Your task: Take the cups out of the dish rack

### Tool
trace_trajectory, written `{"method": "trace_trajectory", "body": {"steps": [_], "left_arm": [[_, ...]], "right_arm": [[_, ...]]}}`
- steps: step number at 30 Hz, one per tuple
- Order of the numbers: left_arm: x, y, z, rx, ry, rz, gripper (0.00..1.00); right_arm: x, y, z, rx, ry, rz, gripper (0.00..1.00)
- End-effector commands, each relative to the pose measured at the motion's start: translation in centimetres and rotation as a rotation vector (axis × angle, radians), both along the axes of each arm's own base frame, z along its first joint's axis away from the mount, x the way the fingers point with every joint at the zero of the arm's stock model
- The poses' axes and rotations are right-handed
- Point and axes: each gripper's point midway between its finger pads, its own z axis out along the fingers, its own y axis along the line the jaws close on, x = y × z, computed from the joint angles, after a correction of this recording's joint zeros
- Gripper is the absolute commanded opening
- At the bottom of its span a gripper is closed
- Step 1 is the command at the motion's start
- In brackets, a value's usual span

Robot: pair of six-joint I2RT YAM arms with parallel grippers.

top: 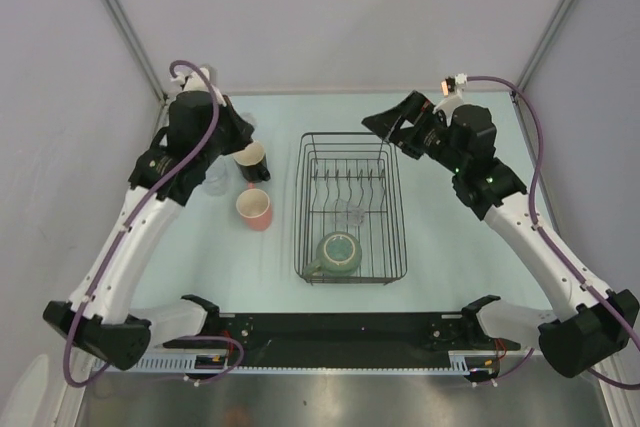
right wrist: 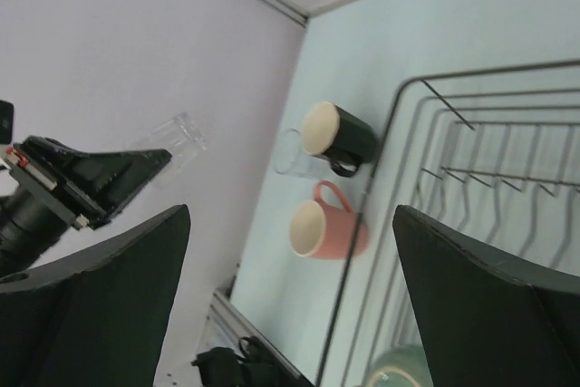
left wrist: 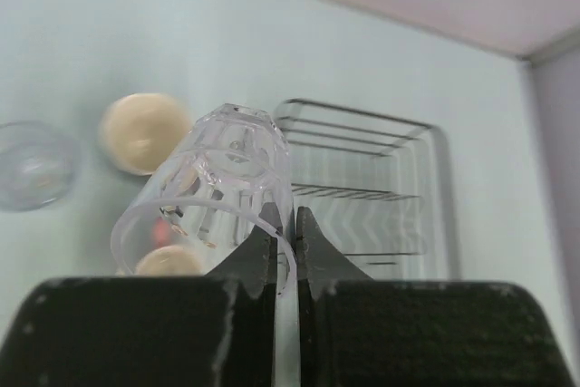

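Note:
The black wire dish rack (top: 350, 207) stands mid-table with a sage-green mug (top: 340, 253) in its near end. Left of it on the table are a salmon-pink cup (top: 255, 209), a dark pale-rimmed cup (top: 253, 160) and a clear glass (top: 215, 179). My left gripper (left wrist: 285, 235) is above these cups, shut on the rim of a tilted clear tumbler (left wrist: 217, 183). Over the rack's far right corner, my right gripper (top: 385, 125) is wide open and holds nothing. The right wrist view shows the pink cup (right wrist: 328, 228), the dark cup (right wrist: 343, 133) and the rack (right wrist: 471, 160).
Grey walls with metal posts enclose the table at the back and sides. The arm bases and a black rail run along the near edge. In the right wrist view the left gripper's fingers (right wrist: 109, 174) hold the tumbler in the air against the left wall.

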Motion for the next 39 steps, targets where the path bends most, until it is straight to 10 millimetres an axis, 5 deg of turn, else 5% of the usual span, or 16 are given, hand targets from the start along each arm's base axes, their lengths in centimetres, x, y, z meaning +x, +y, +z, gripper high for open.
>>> {"method": "trace_trajectory", "body": {"steps": [1, 5, 14, 25, 39], "left_arm": [[-0.2, 8.6, -6.3, 0.406, 0.246, 0.224, 0.0], [1.1, 12.1, -8.1, 0.47, 0.34, 0.291, 0.0], [4.8, 15.8, -10.0, 0.484, 0.455, 0.39, 0.0], [7.5, 14.1, -15.8, 0.417, 0.574, 0.297, 0.01], [7.1, 13.1, -24.5, 0.393, 0.712, 0.229, 0.0]], "right_arm": [[-0.9, -1.5, -3.8, -0.17, 0.082, -0.037, 1.0], [-1.4, -1.9, -4.6, -0.207, 0.088, -0.039, 1.0], [-1.5, -1.7, -6.2, -0.237, 0.102, -0.007, 1.0], [-1.6, -1.7, -7.9, -0.265, 0.117, 0.003, 1.0], [-1.4, -2.1, -9.2, -0.283, 0.153, -0.01, 1.0]]}}
